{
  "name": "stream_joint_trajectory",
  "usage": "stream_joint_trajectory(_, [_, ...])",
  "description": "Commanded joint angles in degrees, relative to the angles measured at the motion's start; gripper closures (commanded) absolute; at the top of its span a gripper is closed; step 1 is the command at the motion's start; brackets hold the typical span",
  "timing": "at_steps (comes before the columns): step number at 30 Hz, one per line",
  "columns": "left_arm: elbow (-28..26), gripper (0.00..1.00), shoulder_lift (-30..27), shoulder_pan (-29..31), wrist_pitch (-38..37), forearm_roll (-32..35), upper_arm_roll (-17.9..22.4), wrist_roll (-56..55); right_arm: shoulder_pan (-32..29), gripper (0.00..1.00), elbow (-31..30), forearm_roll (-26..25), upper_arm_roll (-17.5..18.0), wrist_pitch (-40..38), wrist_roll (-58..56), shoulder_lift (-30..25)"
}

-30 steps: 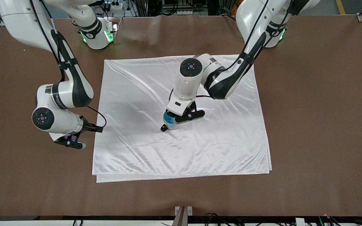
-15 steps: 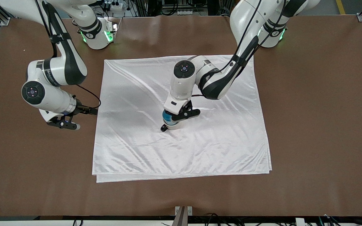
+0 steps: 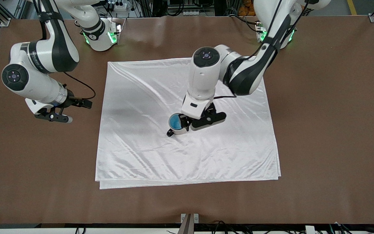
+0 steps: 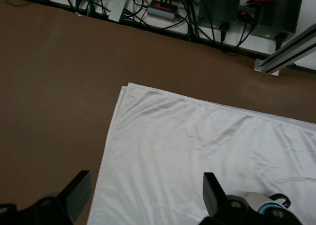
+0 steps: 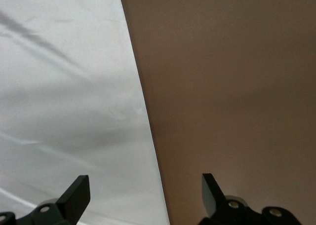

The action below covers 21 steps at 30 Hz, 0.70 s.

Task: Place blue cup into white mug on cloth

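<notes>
1. Toward the right arm's end of the tabletop [image 3: 320, 130], the right end effector [image 3: 52, 115] waits above bare brown surface just beside the cloth [image 3: 161, 156], its fingers spread wide with nothing between them.
2. Mid-cloth, the blue cup [image 3: 176, 121] sits nested inside the white mug [image 3: 175, 130], whose black handle points toward the front camera.
3. The left end effector [image 3: 196, 123] hangs right beside the mug, fingers released and apart, gripping nothing.
4. To my eye the placing looks done, so the careful thing now is a straight upward retreat, keeping the fingers clear of the rim so the mug isn't nudged or tipped and the slippery cloth isn't dragged.
</notes>
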Motion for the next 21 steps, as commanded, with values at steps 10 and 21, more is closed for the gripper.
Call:
stream_joint_trajectory(10, [-6.5,0.00,-6.3,14.9,-3.5,-8.6,-0.5,22.9,-2.4,0.00,9.9,-0.1,0.6,-5.6,-6.5,0.8])
stream_joint_trajectory(21, [-8.7,0.00,-5.9,15.7,-6.6,-8.2,-0.5,26.7,-2.3,0.00,12.0,0.1,0.6,-6.5,-6.2,0.8])
